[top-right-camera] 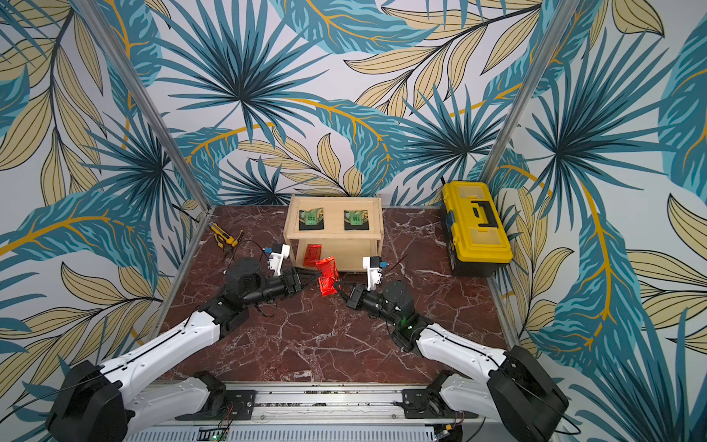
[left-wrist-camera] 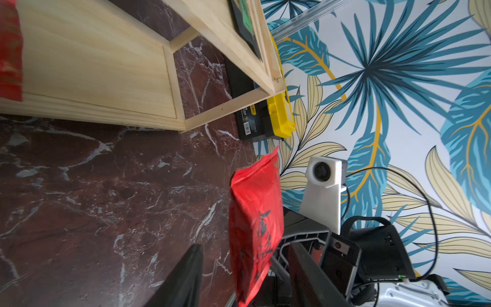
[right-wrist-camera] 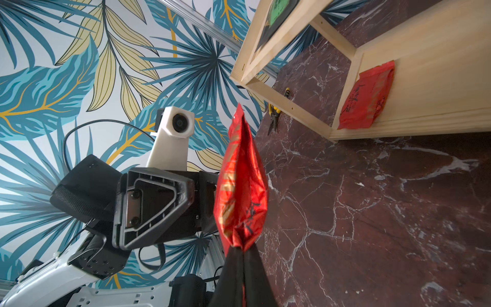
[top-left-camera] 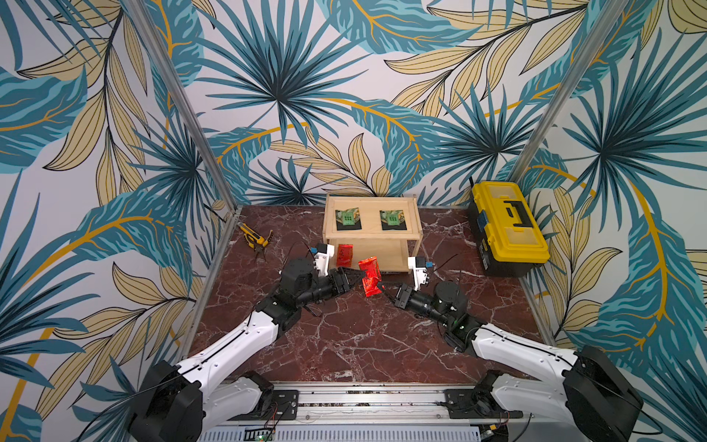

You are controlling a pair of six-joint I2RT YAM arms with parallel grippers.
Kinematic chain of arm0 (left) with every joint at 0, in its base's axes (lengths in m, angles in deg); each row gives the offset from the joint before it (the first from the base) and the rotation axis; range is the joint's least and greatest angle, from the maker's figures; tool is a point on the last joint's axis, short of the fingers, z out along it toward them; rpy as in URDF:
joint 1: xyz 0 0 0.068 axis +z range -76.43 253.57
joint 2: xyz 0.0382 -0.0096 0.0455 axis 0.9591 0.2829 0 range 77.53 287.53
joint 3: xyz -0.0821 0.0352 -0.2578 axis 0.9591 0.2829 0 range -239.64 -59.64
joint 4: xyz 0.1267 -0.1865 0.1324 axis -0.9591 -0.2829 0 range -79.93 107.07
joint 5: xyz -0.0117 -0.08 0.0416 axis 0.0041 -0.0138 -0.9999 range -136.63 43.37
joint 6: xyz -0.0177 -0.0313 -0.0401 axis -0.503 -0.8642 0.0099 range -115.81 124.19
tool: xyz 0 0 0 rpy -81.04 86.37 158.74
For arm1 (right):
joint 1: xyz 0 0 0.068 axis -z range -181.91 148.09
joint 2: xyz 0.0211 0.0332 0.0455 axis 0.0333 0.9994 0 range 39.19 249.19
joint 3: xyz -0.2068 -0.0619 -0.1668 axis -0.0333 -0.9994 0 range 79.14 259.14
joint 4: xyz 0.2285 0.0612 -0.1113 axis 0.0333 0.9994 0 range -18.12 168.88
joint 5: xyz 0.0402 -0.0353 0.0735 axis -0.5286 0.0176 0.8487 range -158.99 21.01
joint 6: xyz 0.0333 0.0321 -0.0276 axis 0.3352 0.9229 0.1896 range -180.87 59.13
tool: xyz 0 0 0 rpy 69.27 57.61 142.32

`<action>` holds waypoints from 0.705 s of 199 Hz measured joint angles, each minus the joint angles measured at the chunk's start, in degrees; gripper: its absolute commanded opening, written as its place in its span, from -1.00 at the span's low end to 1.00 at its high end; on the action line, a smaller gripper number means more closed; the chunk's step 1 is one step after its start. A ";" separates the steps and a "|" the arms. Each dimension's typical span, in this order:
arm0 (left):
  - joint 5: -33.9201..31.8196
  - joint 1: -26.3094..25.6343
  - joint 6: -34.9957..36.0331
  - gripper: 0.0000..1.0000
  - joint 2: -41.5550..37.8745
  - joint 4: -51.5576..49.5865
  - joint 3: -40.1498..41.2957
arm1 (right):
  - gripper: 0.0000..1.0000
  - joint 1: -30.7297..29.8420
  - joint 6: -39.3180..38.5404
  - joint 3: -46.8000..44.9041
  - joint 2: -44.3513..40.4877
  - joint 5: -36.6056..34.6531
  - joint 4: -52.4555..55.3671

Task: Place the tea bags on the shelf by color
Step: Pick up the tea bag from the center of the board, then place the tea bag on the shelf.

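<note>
A shiny red tea bag (top-left-camera: 370, 277) (right-wrist-camera: 240, 186) hangs above the marble floor in front of the shelf (top-left-camera: 373, 235). My right gripper (top-left-camera: 380, 287) (right-wrist-camera: 241, 248) is shut on its lower corner. My left gripper (top-left-camera: 355, 279) (left-wrist-camera: 245, 248) is open, one finger on each side of that red tea bag (left-wrist-camera: 255, 226), with a gap on both sides. A second red tea bag (top-left-camera: 344, 255) (right-wrist-camera: 365, 99) lies on the left of the shelf's lower tier. Two green-and-gold tea bags (top-left-camera: 348, 219) (top-left-camera: 392, 219) lie side by side in the top tray.
A yellow-and-black toolbox (top-left-camera: 509, 225) stands at the back right against the wall. Yellow-handled pliers (top-left-camera: 256, 239) lie at the back left of the floor. Patterned walls enclose the floor on three sides, and both arms meet just in front of the shelf.
</note>
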 measured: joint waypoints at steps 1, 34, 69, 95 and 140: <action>-0.09 0.02 0.48 0.39 -0.17 -0.26 0.00 | -1.00 0.00 -0.20 0.00 -0.09 -0.11 0.20; -4.37 0.83 5.25 0.50 -5.20 -7.41 -0.48 | -1.00 0.48 -4.22 0.00 -0.98 -3.50 4.35; -7.32 2.27 12.07 0.50 -7.67 -15.50 -4.85 | -1.00 1.31 -10.03 -0.02 0.31 -9.75 6.86; -6.64 4.96 14.78 0.50 -7.76 -17.00 -5.79 | -1.00 1.44 -14.58 0.00 5.53 -14.95 6.08; -2.58 10.08 17.27 0.51 -5.03 -18.91 -7.96 | -1.00 1.60 -20.50 2.16 18.05 -21.14 2.43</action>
